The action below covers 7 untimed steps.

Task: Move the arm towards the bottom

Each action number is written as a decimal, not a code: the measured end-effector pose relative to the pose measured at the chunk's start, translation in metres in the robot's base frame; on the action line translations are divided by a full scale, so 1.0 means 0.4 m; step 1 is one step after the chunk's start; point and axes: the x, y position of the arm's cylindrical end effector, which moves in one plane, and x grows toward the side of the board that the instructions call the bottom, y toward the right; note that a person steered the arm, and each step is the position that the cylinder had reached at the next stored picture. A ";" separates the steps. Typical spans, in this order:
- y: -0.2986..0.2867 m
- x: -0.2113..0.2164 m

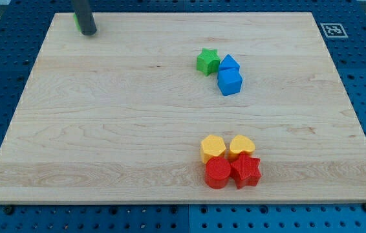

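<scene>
You have the rod parked at the far top-left corner of the worktop (105, 97), with my tip (89, 32) resting just inside the top edge. A sliver of a green block (77, 22) peeks out on the view's left side of the rod, touching or almost touching it; its shape is too hidden to tell.

Taking the tip as your landmark, everything else lies well away toward the view's right. A green star (207, 61) sits to the right and a little lower, with two blue blocks (229, 76) pressed against its right side, one just below the other. Much further down and to the right, near the bottom edge, a tight cluster holds a yellow hexagon and a yellow heart above a red cylinder (218, 173) and a red star (246, 171).

There is no claw on this arm, so nothing opens, closes or grips; only the rod's end does the work.

As for progress, judge it as barely begun: the tip is about as far toward the view's top as it can be. The whole travel down the worktop is left, and the bare wood straight below the tip looks free of blocks.
</scene>
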 end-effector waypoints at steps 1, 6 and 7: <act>0.000 0.000; 0.066 0.120; 0.118 0.131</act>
